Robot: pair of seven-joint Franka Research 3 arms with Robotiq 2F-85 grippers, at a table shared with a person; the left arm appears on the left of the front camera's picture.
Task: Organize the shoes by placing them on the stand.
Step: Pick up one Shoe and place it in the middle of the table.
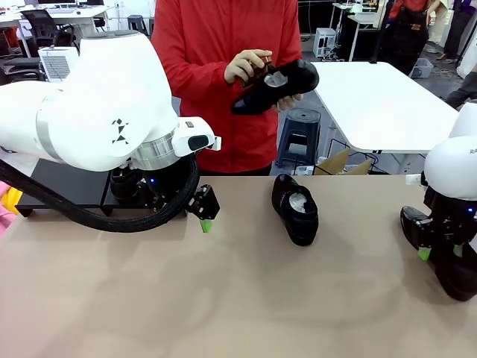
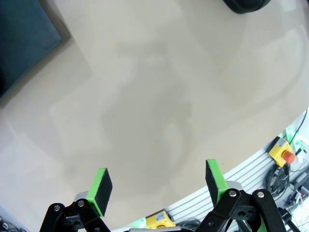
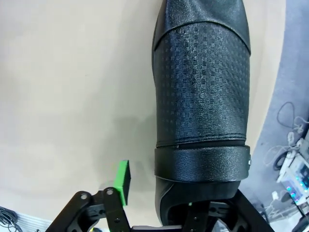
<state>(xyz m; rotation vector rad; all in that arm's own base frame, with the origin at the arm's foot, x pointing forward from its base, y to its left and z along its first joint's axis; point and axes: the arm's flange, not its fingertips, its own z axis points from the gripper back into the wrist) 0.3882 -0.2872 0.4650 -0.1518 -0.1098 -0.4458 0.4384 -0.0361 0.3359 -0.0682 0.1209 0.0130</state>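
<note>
One black shoe (image 1: 296, 209) lies mid-table with white paper in its opening. A person in red holds another shoe (image 1: 276, 86) in both hands above the far edge. A third textured black shoe (image 3: 203, 96) lies at the table's right edge (image 1: 456, 280). My right gripper (image 1: 436, 252) straddles the side wall of its opening; the left pad (image 3: 123, 181) stands apart from its side and the other finger is hidden. My left gripper (image 1: 205, 216) hangs open over bare table (image 2: 158, 186) beside the black stand (image 1: 67, 186), whose corner (image 2: 24, 38) also shows in the left wrist view.
My left arm's bulk hides part of the stand. Behind the person are a blue stool (image 1: 298, 134), a cardboard box (image 1: 339, 162) and a white table (image 1: 380, 97). The near tabletop (image 1: 238, 298) is bare. The table's right edge runs close beside the third shoe.
</note>
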